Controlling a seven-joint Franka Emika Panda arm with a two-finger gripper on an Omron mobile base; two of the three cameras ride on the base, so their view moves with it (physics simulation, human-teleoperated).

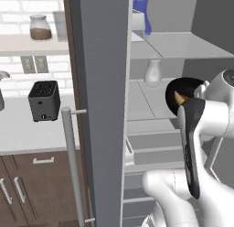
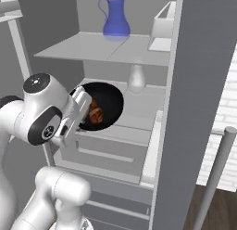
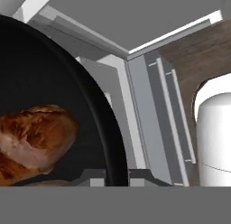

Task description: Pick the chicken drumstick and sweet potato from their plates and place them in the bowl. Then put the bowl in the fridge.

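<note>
The fridge door (image 1: pixel 103 107) stands open, showing light grey shelves (image 2: pixel 106 48). Inside, at middle-shelf height, the glossy black bowl (image 2: pixel 109 101) hangs steeply tilted. My gripper (image 3: pixel 116 175) is shut on its rim (image 3: pixel 103 128). The reddish-brown chicken drumstick (image 3: pixel 36 137) lies in the bowl and also shows from the right base (image 2: pixel 96 114). From the left base, a pale tan tapered end, apparently the sweet potato (image 1: pixel 179 99), pokes out of the bowl (image 1: pixel 180 86) beside my hand. The plates are out of view.
A blue pitcher (image 2: pixel 115 18) and a white box (image 2: pixel 162 20) stand on the upper shelf, a white vase (image 2: pixel 137 78) just behind the bowl. The door's bar handle (image 1: pixel 73 162) is near. A black toaster (image 1: pixel 44 100) sits on the counter to the left.
</note>
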